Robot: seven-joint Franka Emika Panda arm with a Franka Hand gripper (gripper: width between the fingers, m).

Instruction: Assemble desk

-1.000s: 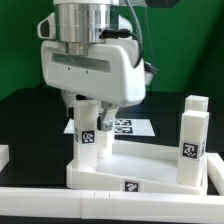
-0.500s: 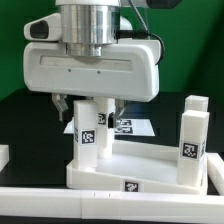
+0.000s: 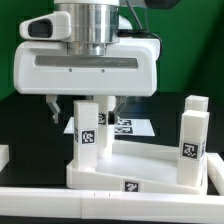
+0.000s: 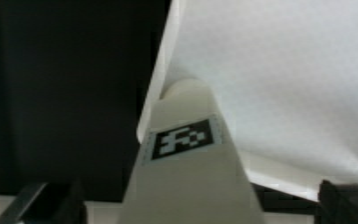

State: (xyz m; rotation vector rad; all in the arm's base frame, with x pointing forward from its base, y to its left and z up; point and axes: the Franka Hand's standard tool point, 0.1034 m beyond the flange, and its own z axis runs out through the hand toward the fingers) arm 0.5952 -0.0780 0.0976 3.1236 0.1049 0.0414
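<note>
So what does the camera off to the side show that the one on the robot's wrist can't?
Only the exterior view shows the robot's big white head, two more legs standing at the exterior view's right, the marker board behind and the rail in front. Only the wrist view looks straight down the leg between the open jaws. Both show that tagged leg and the tabletop panel.

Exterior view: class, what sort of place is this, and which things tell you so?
Probably a robotics lab bench: a robot arm over a black table, tagged white desk legs, and a printed marker board.
</note>
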